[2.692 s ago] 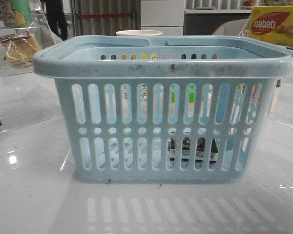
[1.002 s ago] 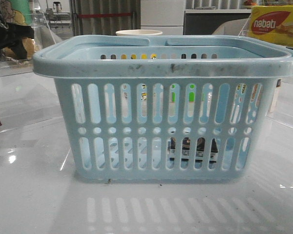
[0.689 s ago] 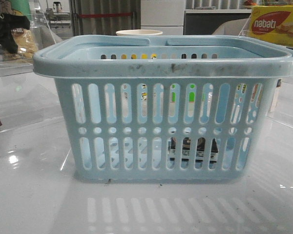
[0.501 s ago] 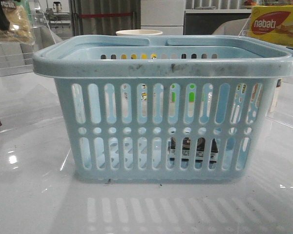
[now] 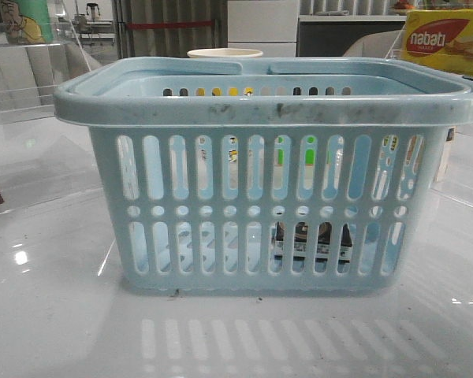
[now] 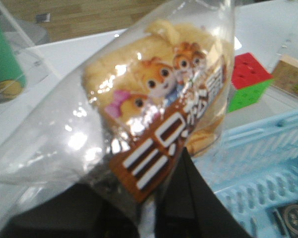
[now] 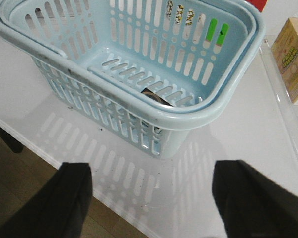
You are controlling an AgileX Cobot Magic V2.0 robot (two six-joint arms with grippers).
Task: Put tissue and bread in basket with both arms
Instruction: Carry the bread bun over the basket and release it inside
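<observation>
The pale-blue basket stands in the middle of the table. The black tissue packet lies on its floor, seen through the slots, and it also shows in the right wrist view. In the left wrist view my left gripper is shut on the bread, golden-brown in a clear wrapper with a dark label, held up beside and above the basket's corner. Bread and left gripper are out of the front view. My right gripper is open and empty, above the table near the basket.
A yellow-and-red nabati box sits at the back right and a pale cup behind the basket. A red-and-green cube, a green can and a small carton stand nearby. The table edge is close to my right gripper.
The left gripper reached the bread on the clear shelf at the back left, took hold of it and lifted it up out of the front view. The basket and tissue have not moved.
</observation>
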